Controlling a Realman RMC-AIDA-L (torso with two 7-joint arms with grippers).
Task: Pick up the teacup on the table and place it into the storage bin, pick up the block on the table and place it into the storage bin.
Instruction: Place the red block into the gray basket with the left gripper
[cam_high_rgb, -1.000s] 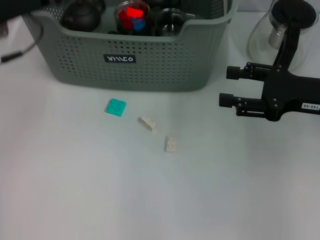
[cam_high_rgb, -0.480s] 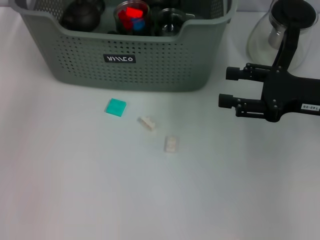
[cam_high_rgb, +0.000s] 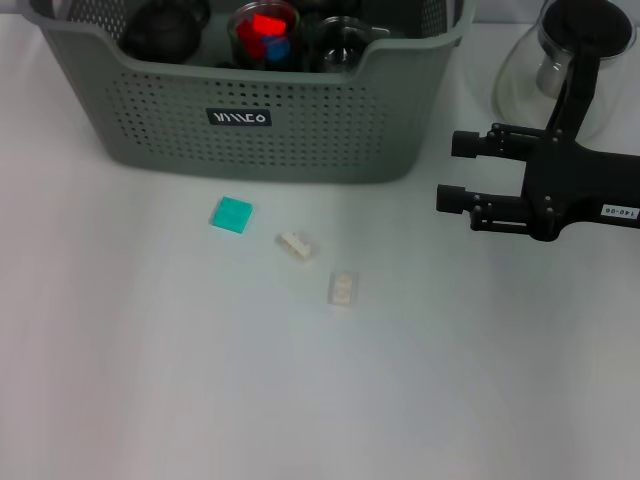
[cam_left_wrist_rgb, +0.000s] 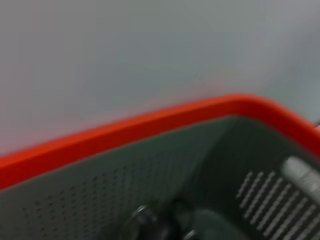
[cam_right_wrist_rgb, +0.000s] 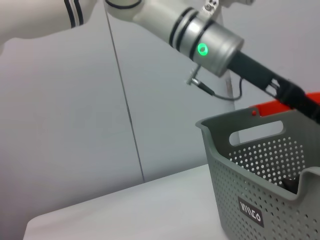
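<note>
The grey-green storage bin (cam_high_rgb: 290, 130) stands at the back of the table and also shows in the right wrist view (cam_right_wrist_rgb: 270, 190). Inside it sit a glass teacup (cam_high_rgb: 265, 30) holding red and blue pieces, a second glass cup (cam_high_rgb: 345, 42) and a dark round pot (cam_high_rgb: 160, 30). On the table in front lie a flat teal block (cam_high_rgb: 231, 214) and two cream blocks (cam_high_rgb: 295, 245) (cam_high_rgb: 342, 288). My right gripper (cam_high_rgb: 458, 172) hovers open and empty to the right of them. My left arm (cam_right_wrist_rgb: 210, 45) reaches over the bin, and its gripper end runs out of frame.
A glass teapot (cam_high_rgb: 560, 60) with a black handle stands at the back right, behind my right gripper. White tabletop (cam_high_rgb: 300, 400) stretches in front of the blocks. The left wrist view shows the bin's perforated inner wall (cam_left_wrist_rgb: 125, 200) under an orange band.
A second ago the left arm's dark end and its cable showed at the top left of the head view; it has since moved out of that view. The right gripper and blocks have not moved.
</note>
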